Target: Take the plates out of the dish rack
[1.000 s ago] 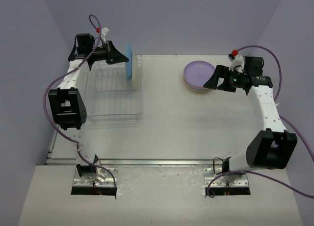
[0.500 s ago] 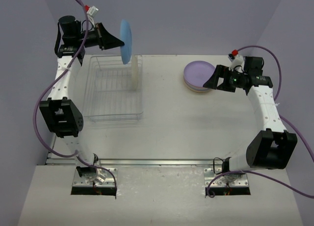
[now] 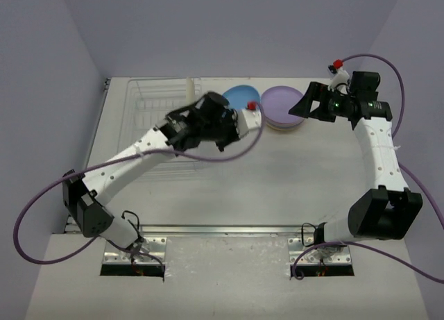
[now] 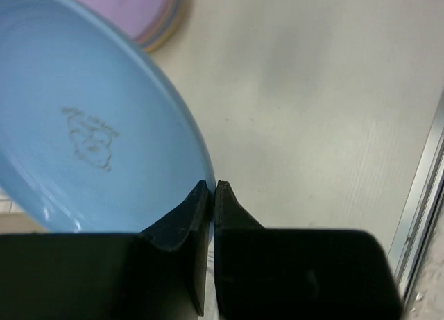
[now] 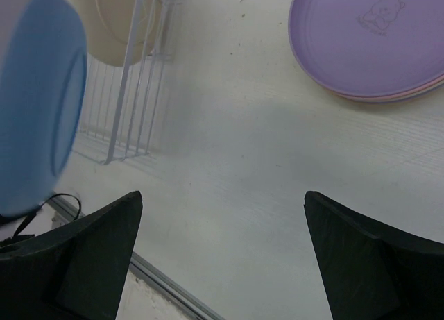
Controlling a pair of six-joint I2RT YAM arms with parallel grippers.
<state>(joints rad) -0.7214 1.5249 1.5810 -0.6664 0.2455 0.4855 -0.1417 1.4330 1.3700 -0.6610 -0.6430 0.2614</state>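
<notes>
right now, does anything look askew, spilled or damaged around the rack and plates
Nothing stands out. The blue plate hangs tilted near the plate stack, but only because the left jaws pinch its rim. One cream plate stands upright in the dish rack. No spill or damage shows.

blue plate [image 4: 90,125]: plain sky blue, faint bear line-drawing at centre. lavender plate [image 5: 368,42]: same bear outline, pink and yellow edges stacked under it. cream plate [image 5: 121,25] plain. dish rack [image 5: 128,84] silvery wire. desk [image 3: 277,181] off-white. cables [image 3: 41,216] purple.
</notes>
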